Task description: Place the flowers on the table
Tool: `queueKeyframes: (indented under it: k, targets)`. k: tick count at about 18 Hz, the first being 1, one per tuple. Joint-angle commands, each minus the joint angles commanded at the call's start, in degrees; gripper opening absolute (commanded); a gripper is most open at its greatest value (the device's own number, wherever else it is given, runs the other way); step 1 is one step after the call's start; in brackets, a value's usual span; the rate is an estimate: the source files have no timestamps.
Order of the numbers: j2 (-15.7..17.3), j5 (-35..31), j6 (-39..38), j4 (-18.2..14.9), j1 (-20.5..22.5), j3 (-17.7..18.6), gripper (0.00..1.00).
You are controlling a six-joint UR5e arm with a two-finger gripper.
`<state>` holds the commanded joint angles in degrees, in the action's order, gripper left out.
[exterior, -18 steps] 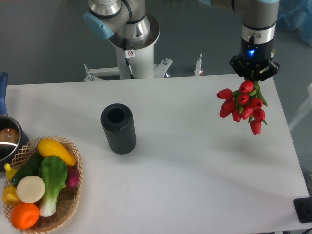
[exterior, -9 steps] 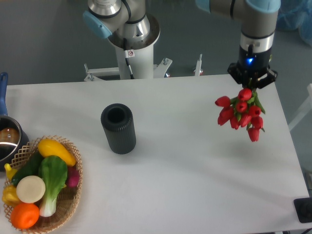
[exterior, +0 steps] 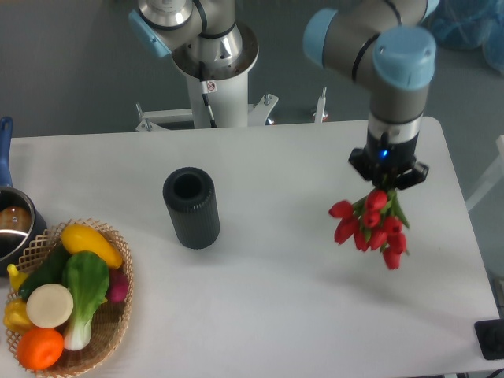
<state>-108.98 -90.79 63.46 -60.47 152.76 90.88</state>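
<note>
The flowers [exterior: 368, 225], a small bunch of red tulip heads with short green stems, hang head-down from my gripper [exterior: 387, 183], which is shut on their stems. They hang above the right part of the white table [exterior: 283, 291], a little in from its right edge. The stems are mostly hidden by the gripper body. A faint shadow lies on the table below the bunch.
A black cylindrical vase [exterior: 190, 207] stands upright left of centre. A wicker basket [exterior: 118, 315] of vegetables sits at the front left corner. A pot [exterior: 14, 222] with a blue handle is at the left edge. The robot base [exterior: 211, 59] stands behind the table.
My gripper has carried the flowers forward and to the left, from near the table's far right corner to over its right part, and lower.
</note>
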Motion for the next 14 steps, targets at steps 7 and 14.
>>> queueKeyframes:
  k: [7,14]
  targets:
    - [-3.78,0.00,-4.75,4.57,-1.85,-0.26,0.09]
    - [-5.19,0.44,-4.49,4.57,-2.29,-1.23,0.62]
